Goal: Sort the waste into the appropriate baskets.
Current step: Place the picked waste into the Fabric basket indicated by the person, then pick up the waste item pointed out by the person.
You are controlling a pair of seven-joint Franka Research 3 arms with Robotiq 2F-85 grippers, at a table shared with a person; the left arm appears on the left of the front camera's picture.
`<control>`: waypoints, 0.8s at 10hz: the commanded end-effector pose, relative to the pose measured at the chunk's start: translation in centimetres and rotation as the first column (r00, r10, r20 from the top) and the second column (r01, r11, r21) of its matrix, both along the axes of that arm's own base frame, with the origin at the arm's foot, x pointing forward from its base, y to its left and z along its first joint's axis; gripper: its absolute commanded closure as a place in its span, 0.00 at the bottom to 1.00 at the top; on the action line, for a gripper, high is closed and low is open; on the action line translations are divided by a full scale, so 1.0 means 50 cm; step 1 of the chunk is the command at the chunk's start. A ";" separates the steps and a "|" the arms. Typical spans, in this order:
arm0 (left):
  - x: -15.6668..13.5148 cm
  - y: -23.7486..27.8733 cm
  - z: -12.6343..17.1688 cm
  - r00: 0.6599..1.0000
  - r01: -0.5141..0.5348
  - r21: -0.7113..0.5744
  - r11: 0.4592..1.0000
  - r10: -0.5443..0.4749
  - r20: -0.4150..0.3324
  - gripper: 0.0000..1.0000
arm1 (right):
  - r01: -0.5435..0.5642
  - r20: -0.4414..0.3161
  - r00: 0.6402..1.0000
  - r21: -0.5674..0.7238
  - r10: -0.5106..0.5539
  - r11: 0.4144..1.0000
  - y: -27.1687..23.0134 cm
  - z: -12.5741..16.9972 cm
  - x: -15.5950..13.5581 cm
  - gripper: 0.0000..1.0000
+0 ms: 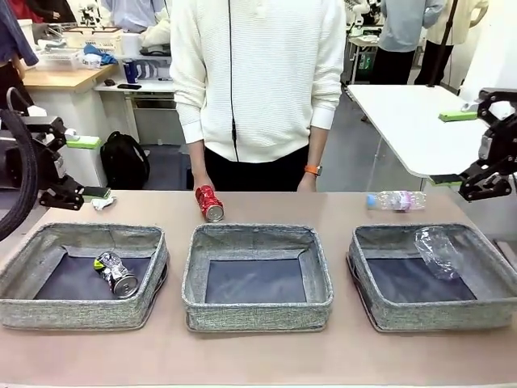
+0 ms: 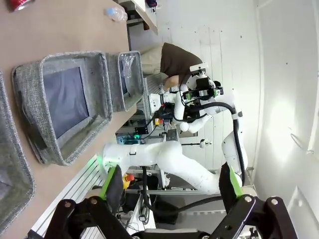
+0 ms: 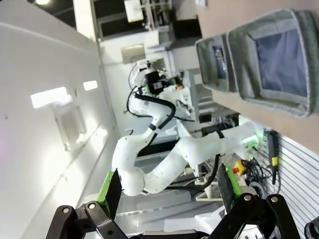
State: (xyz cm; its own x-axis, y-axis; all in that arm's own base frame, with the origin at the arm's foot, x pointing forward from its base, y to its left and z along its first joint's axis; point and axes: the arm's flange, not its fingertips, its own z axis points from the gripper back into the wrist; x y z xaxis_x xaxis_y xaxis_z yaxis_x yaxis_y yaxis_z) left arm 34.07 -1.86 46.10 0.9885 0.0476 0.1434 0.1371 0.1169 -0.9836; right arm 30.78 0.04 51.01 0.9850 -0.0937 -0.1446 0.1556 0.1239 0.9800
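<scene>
While the left gripper (image 2: 168, 175) gapes, red can (image 1: 209, 203) (crushed) well apart

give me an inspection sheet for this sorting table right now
surface: brown table, no spills seen
job's things: crushed dark can in left basket; crumpled clear bottle in right basket; red can on the table beyond middle basket; second clear bottle and white paper wad also on the table
clutter: nothing seen
grippers: left gripper and right gripper open, holding nothing
cables: black hose at the table's left edge
surroundings: person in white sweater at far side; black backpack on floor
</scene>
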 end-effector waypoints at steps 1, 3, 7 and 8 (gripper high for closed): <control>-0.002 -0.004 0.001 1.000 0.012 -0.003 1.000 -0.012 0.003 0.00 | -0.002 0.025 1.000 0.026 0.002 1.000 -0.005 0.004 0.005 0.00; -0.002 -0.004 0.001 1.000 0.012 -0.003 1.000 -0.012 0.003 0.00 | -0.002 0.025 1.000 0.026 0.002 1.000 -0.005 0.004 0.005 0.00; -0.002 -0.004 0.001 1.000 0.012 -0.003 1.000 -0.012 0.003 0.00 | -0.002 0.025 1.000 0.026 0.002 1.000 -0.005 0.004 0.005 0.00; -0.002 -0.004 0.001 1.000 0.012 -0.003 1.000 -0.012 0.003 0.00 | -0.002 0.025 1.000 0.026 0.002 1.000 -0.005 0.004 0.005 0.00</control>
State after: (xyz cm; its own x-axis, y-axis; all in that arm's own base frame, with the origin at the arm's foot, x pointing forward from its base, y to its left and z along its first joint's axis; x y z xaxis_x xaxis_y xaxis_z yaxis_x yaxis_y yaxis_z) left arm 34.07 -2.03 46.08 0.9888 0.0427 0.1428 0.1370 0.1167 -0.9837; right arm 30.66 -0.29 50.98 0.9844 -0.0957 -0.1478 0.1589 0.1206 0.9799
